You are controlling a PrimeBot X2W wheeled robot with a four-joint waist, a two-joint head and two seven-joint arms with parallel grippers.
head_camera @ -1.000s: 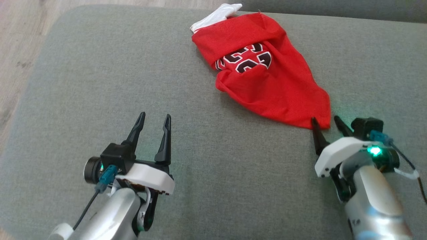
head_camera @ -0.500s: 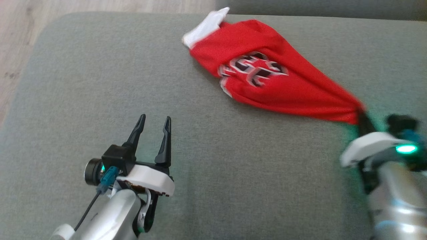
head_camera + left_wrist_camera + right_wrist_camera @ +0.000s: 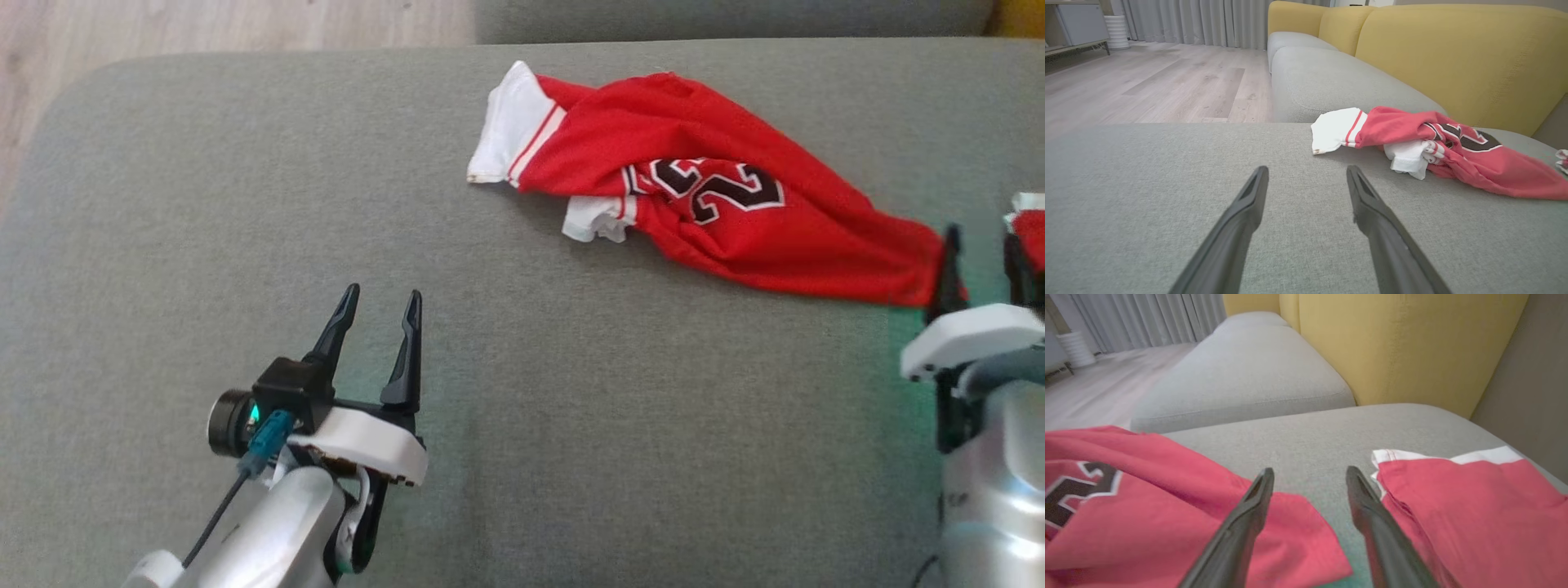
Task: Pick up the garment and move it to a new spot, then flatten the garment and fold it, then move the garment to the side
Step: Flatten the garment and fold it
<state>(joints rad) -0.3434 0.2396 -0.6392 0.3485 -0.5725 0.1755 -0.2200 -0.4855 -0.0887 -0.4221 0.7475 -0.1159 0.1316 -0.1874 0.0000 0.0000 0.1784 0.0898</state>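
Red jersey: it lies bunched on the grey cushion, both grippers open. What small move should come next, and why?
The jersey lies twisted and unheld; the right gripper stands open at one corner. So probably bring the left gripper forward to the white-trimmed end and pinch it: gripping both ends would let the arms spread it flat.

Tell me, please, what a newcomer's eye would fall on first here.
The red jersey, with black numerals and white trim, lies crumpled across the grey cushion. The right gripper stands open at the jersey's right end, and a yellow backrest rises behind the cushion.
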